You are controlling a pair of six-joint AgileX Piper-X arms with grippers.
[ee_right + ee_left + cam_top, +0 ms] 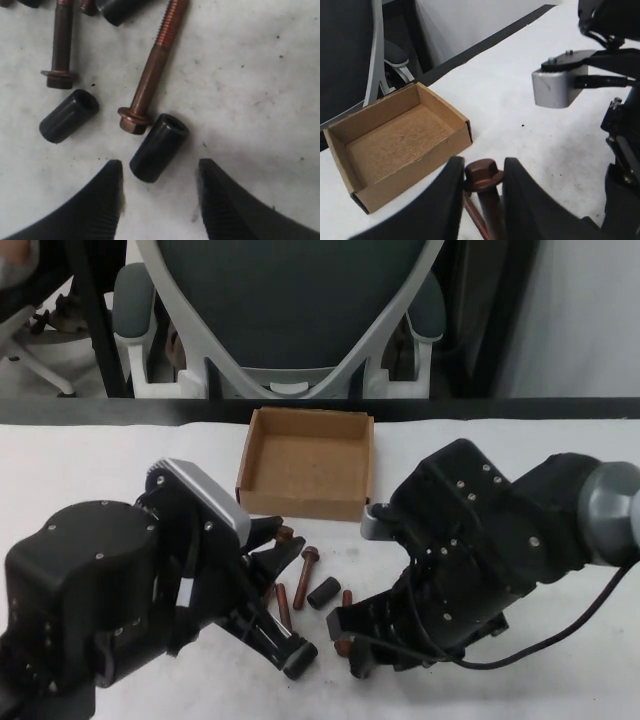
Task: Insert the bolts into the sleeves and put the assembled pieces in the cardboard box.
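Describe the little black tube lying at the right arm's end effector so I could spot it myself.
On the white bench, in front of the cardboard box, small parts lie scattered. Look between the open fingertips of the right end effector: the black sleeve lies there, one end beside the head of a long bolt. The other sleeve nearby lies outside the fingers.
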